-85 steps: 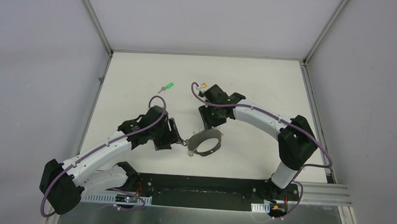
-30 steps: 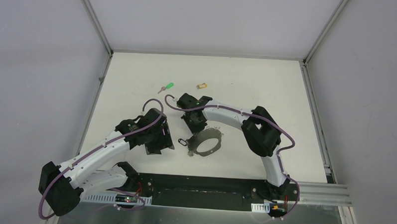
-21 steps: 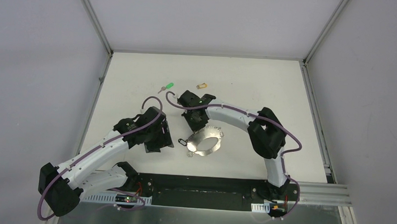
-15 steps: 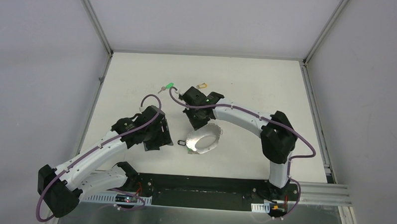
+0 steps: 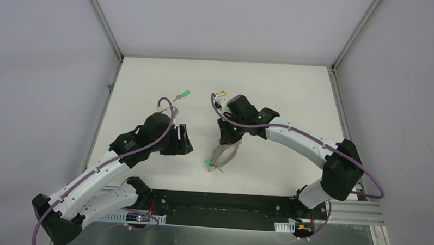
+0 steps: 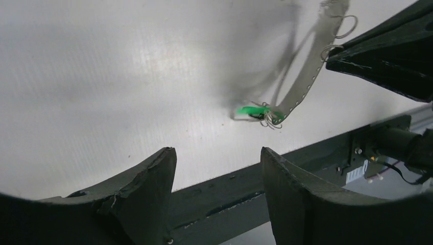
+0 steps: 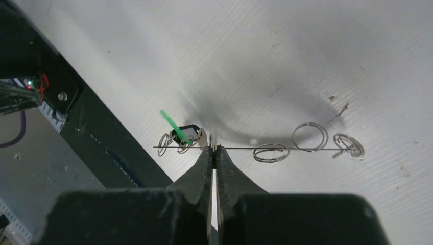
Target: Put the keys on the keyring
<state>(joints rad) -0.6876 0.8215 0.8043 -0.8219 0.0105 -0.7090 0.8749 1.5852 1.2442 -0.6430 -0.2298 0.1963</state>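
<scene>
My right gripper (image 5: 228, 139) is shut on the keyring (image 5: 220, 154), a thin grey metal loop held up off the white table and tipped on edge. In the right wrist view the keyring (image 7: 286, 148) shows as a thin line across the pinched fingertips (image 7: 212, 149), with small split rings, a green tag (image 7: 170, 122) and a black tag hanging from it. The green key (image 5: 185, 93) and the yellow-tan key (image 5: 222, 93) lie on the table behind the arms. My left gripper (image 5: 184, 143) stands open and holds nothing, left of the keyring (image 6: 306, 81).
A dark rail (image 5: 217, 201) runs along the table's near edge, just below the hanging keyring. Grey walls with metal posts enclose the table on the left, right and back. The right arm's purple cable loops close to the yellow-tan key.
The right gripper has lifted the keyring from lying flat to hanging on edge, and has swung right and back. The left gripper has shifted slightly back and stays open.
</scene>
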